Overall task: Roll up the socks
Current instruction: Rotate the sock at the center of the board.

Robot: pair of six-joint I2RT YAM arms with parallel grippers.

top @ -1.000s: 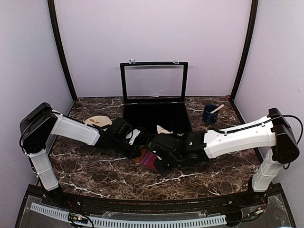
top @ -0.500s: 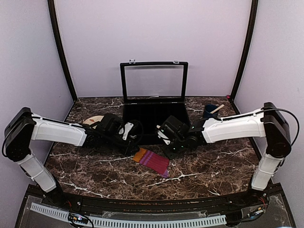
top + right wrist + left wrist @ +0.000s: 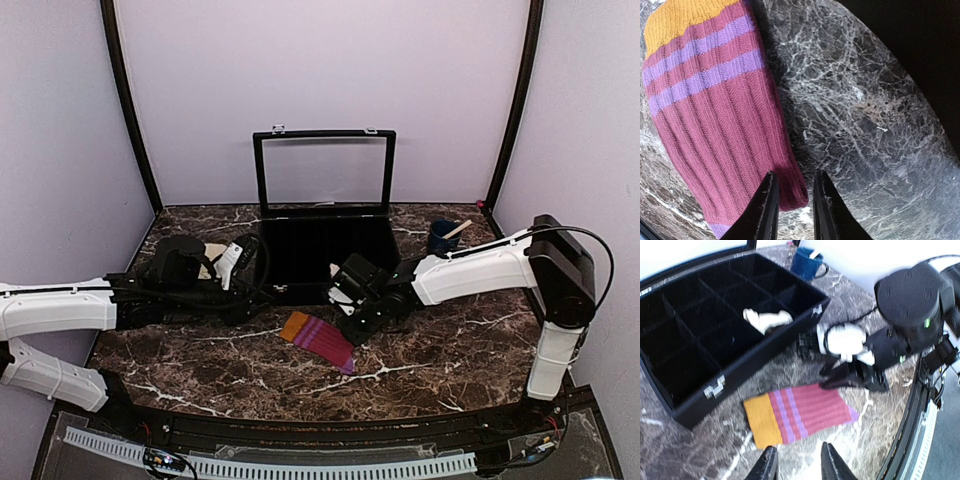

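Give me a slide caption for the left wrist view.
Maroon sock lies flat on marble table beside black divided case, cream sock inside one compartment.

Stretching the left arm (image 3: pixel 60 305) out raised and nearly flat, holding the left tool (image 3: pixel 797 465) with fingers well parted and empty. Reaching the right arm (image 3: pixel 470 270) inward from a raised shoulder, pointing the right tool (image 3: pixel 794 187) downward, fingers narrowly apart.
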